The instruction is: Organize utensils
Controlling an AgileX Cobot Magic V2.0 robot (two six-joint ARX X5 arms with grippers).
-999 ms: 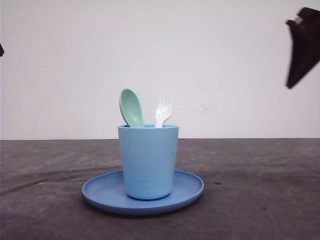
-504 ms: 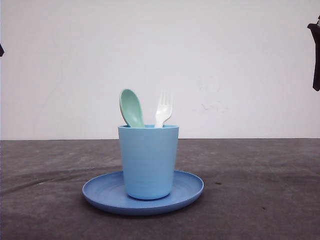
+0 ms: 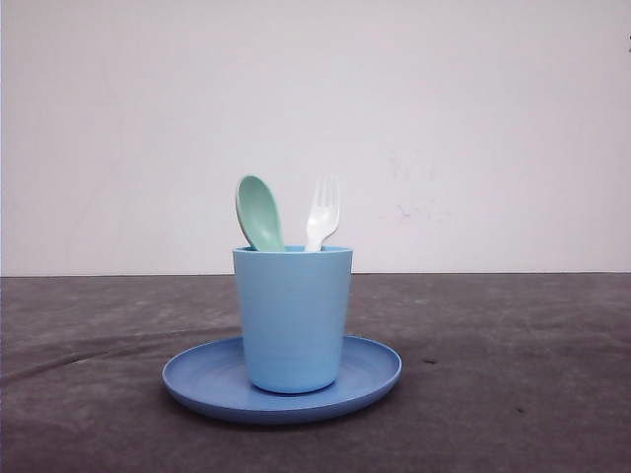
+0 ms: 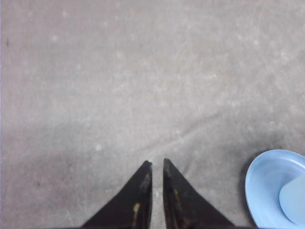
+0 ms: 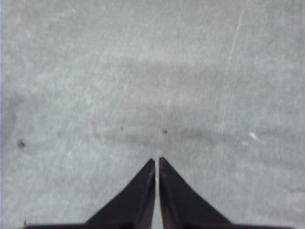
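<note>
At the middle of the table (image 3: 513,374), the cup (image 3: 293,317) is seen standing upright on the plate (image 3: 375,374), with the spoon (image 3: 257,212) and fork (image 3: 322,213) standing inside it, heads up above the rim and side by side, the spoon to the left. Nothing else is seen lying on the cloth, so the task is judged to be done or very nearly so.

The left gripper (image 4: 155,163) is shown over bare table with the plate's edge just off to one side; its fingers are drawn narrow, a thin slit between the tips, and nothing is held. The right gripper (image 5: 157,159) is shown over bare table too, its tips almost touching and empty.

If any step is left, it is judged to be a retreat to rest. It would be done well if both arms were kept high and wide of the cup, since the utensils lean lightly on the rim and a brush could tip them out or topple the cup.

Open room is ample on both sides of the plate. The plate's raised rim is the one edge near the left gripper to be minded.
</note>
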